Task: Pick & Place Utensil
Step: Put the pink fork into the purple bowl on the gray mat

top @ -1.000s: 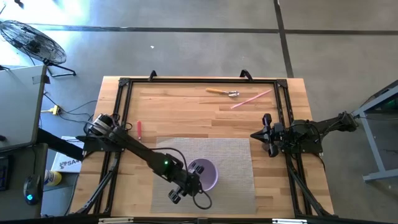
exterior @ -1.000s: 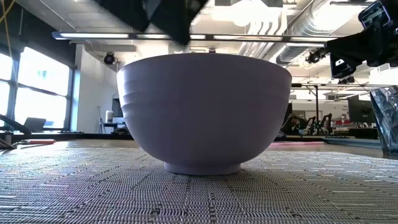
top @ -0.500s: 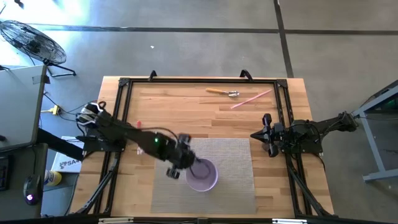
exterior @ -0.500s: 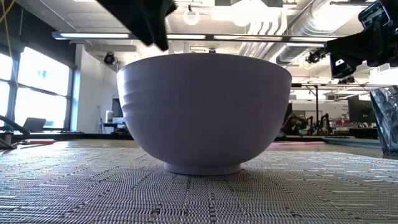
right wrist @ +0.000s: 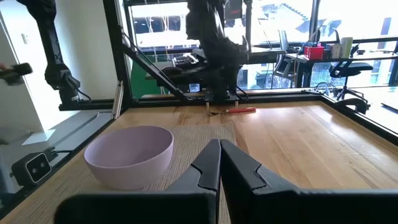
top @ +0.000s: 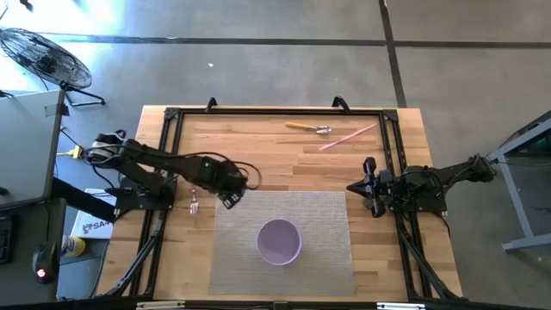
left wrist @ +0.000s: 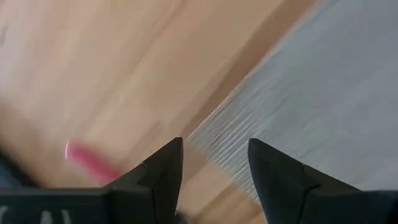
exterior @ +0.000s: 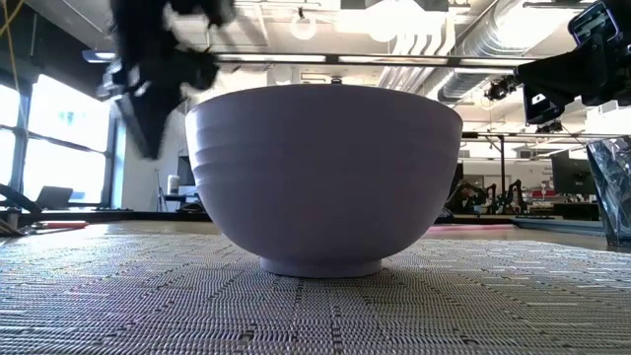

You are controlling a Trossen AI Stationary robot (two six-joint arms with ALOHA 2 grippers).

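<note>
Approach step, by the look of it: left gripper point(top: 229, 198) released, nothing between fingers, hovering over mat point(top: 318, 232) corner, near red utensil point(left wrist: 92, 160) lying on bare worktop point(top: 258, 151) just beside. Best to centre over the handle, set jaws across it, descend low for a flat-lying thing, then clench. Bowl point(top: 279, 242) on mat, likely drop target. Spoon point(top: 312, 129) and pink stick point(top: 348, 137) at far edge, well apart. Right gripper point(top: 365, 187) clenched on nothing, waiting at right side. No readable writing; lettering on box point(top: 89, 226) beside the worktop illegible.
</note>
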